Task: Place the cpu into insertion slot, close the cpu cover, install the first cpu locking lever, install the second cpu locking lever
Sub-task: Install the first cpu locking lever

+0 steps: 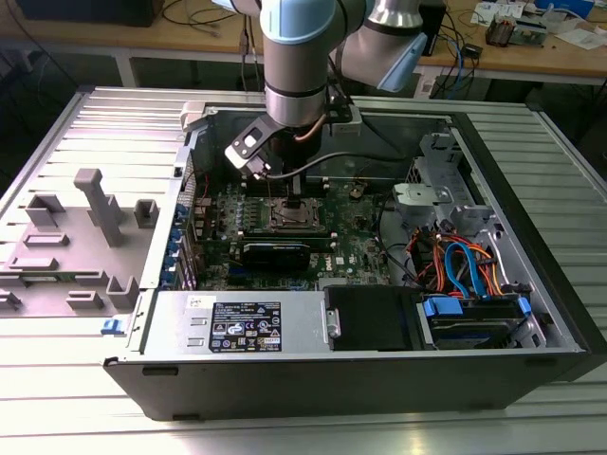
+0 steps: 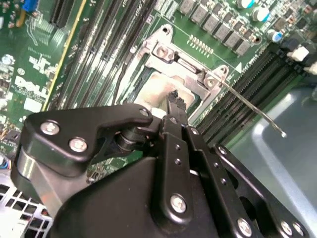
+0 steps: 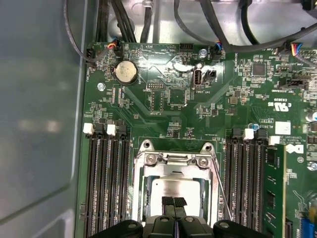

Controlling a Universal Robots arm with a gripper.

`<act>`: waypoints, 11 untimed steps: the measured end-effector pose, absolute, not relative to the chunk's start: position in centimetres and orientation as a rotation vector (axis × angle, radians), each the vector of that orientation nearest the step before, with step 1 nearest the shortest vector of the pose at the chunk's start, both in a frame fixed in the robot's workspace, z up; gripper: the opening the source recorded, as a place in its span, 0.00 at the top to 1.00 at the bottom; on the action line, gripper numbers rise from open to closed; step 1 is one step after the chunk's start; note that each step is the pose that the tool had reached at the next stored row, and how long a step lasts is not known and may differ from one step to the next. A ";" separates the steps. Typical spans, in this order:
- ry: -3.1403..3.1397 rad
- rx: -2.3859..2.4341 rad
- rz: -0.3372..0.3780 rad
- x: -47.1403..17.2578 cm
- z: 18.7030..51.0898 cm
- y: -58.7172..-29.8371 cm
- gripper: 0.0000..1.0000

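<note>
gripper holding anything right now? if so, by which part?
Nothing seen in its grasp. The gripper is shut, fingertips together with nothing between them, just over the cpu, which lies flat in its socket.

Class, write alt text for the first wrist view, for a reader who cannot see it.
The end effector, shut, hangs over the cpu, which shows through the cover window on a green motherboard. A thin lever stands loose beside the socket, with memory slots on both sides.
</note>
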State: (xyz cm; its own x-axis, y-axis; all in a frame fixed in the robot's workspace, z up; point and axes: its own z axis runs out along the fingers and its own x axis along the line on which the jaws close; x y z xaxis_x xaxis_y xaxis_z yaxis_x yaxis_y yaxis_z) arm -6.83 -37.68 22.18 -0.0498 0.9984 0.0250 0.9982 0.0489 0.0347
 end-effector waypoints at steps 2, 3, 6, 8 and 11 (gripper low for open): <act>2.272 2.162 0.064 -6.8 22.8 -37.7 0.89; 2.272 2.163 0.064 -6.8 23.2 -37.7 0.89; 2.274 2.165 0.061 -6.8 24.4 -37.7 0.89; 2.275 2.165 0.060 -6.8 25.1 -37.7 0.89; 2.275 2.166 0.060 -6.8 25.7 -37.7 0.89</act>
